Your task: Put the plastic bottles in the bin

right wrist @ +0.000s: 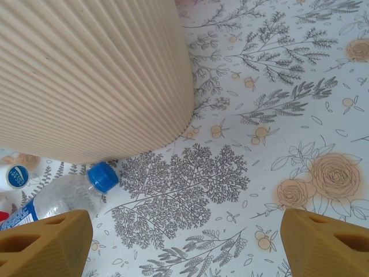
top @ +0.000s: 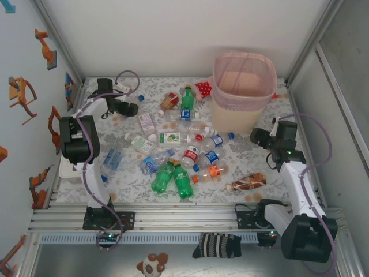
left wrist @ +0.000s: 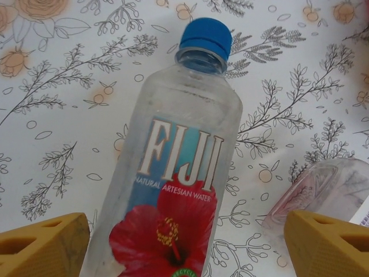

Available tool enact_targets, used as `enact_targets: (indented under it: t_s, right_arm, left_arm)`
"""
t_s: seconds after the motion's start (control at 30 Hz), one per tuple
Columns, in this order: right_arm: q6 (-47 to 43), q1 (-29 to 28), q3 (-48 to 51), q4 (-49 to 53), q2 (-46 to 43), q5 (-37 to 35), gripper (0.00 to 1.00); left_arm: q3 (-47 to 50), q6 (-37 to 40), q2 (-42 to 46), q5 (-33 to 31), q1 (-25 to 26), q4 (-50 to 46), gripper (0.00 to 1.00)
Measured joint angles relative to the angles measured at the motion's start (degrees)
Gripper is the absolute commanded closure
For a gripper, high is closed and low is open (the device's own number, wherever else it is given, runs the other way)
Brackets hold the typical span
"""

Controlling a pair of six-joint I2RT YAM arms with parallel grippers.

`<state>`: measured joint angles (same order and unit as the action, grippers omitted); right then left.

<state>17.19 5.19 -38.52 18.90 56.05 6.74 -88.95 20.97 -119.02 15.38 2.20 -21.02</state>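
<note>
A clear Fiji bottle [left wrist: 184, 144] with a blue cap and red flower label lies on the floral cloth between the wide-apart fingers of my left gripper [left wrist: 187, 231], which is open. From above, that gripper [top: 128, 107] is at the back left, the bottle's cap [top: 140, 98] poking out beside it. Several more plastic bottles [top: 179, 150] lie in a heap mid-table, with two green ones [top: 173, 179] in front. The pink mesh bin [top: 218, 81] stands at the back right. My right gripper [top: 259, 137] is open beside its beige ribbed base [right wrist: 86, 75], nothing between the fingers [right wrist: 185, 231].
A brown bottle [top: 247, 183] lies alone at the front right, and a clear one [top: 111, 160] near the left edge. A blue-capped bottle [right wrist: 69, 196] rests against the bin's foot. A red dotted soft item [top: 203, 88] sits left of the bin. Walls close in on both sides.
</note>
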Motion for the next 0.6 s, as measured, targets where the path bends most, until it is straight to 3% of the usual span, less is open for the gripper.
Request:
enact_targets:
  t_s: [0.13,0.6]
  right_arm:
    - [0.24,0.00,0.00,0.20,0.07,-0.28,0.17]
    - [1.09,0.00,-3.30,1.22,0.17,-0.37,0.18]
  left_arm:
    - [-0.31,1.75,-0.55,-2.62,0.79,-1.64,0.24]
    - [-1.31,3.61,-1.70,-5.60,0.87,-4.85,0.31]
